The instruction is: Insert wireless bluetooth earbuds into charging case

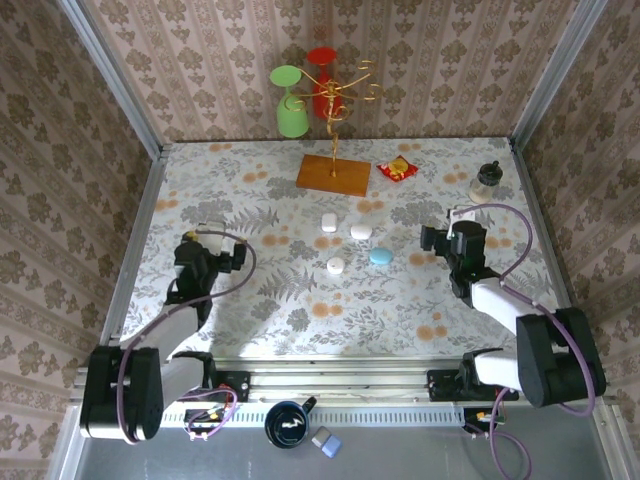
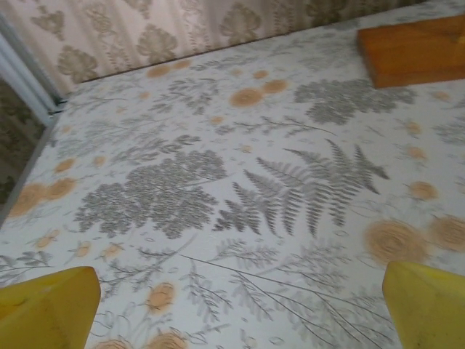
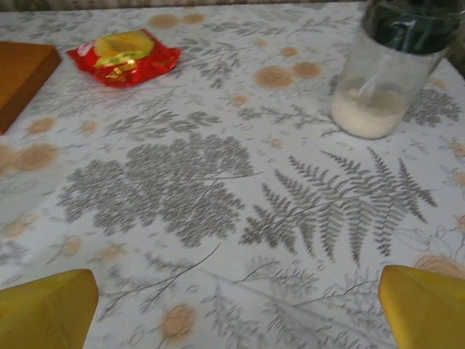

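top external view: a flowered table point(image 1: 250, 300) seen from above, with small things grouped around a wooden base point(image 1: 334, 174) at the far middle.
cases: four pebble-like cases point(image 1: 361, 231) lie in a loose cluster on the near side of the wooden base, close together but apart.
case count: three white, one blue; the blue case point(image 1: 381, 256) is on the cluster's near right.
earbuds: too small to make out; i cannot tell whether they lie among the cases or inside them, nor whether any case is open.
left gripper point(image 1: 208, 232): near and left of the wooden base, well apart from the cluster; its yellow fingertips point(image 2: 43, 305) are spread wide with only cloth between them, holding nothing.
right gripper point(image 1: 458, 218): near and right of the wooden base, also spread wide and empty.
other counts: one red packet point(image 1: 397, 168) just right of the wooden base, one jar point(image 1: 487, 181) well to its right, one green cup point(image 1: 291, 105) and one red cup point(image 1: 325, 75) on a gold stand point(image 1: 335, 100) rising from it.
risk, crowding: wide jaws coming down on one case would likely knock its neighbour.
risk, slipping: an earbud this tiny could squirt out of a pinch.
risk, jar: it stands just beyond the right gripper; a careless swing could tip it.
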Tool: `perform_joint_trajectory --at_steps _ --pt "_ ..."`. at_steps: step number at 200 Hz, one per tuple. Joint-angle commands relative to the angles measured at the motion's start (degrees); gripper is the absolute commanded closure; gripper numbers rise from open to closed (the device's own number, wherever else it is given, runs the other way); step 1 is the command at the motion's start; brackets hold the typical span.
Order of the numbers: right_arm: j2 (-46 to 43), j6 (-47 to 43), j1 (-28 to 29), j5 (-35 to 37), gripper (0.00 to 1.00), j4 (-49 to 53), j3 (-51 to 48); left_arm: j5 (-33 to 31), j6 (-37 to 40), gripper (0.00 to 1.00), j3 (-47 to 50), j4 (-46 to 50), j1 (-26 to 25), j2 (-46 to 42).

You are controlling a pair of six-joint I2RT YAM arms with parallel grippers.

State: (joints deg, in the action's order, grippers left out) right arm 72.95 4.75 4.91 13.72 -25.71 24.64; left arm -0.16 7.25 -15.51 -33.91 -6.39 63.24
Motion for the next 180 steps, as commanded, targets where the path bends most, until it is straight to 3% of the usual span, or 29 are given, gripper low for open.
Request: perform_joint_trajectory --at_steps 1,36,58,66,77,97,180 --pt "3.64 -1.62 -2.89 -3.53 0.0 -14.39 -1.06 -2.32 -2.32 0.0 0.15 -11.48 1.43 5.2" --pt "10.47 -1.78 -4.91 -10.94 0.0 -21.25 -2.35 -4.56 -1.48 0.0 -1.29 -22.72 2.53 17.6" --pt "15.3 -2.51 -4.99 -13.24 0.0 -26.67 -2.6 -6.3 -2.75 0.0 -3.36 -24.55 2.99 24.38" --pt "14.77 -2.73 -5.07 -13.83 0.0 -23.54 -1.37 -7.28 -2.48 0.0 -3.87 -27.29 3.14 27.31" --pt "14.87 -2.73 -5.07 -13.72 0.0 -23.3 -1.24 -6.8 -4.66 0.0 -5.31 -19.88 3.83 24.87" --pt "14.93 -2.73 -5.06 -13.63 0.0 -22.95 -1.04 -5.92 -5.03 0.0 -6.79 -18.27 4.75 25.59" --pt "14.81 -2.73 -5.04 -13.58 0.0 -22.27 -0.83 -6.34 -3.73 0.0 -6.38 -20.04 4.11 26.05"
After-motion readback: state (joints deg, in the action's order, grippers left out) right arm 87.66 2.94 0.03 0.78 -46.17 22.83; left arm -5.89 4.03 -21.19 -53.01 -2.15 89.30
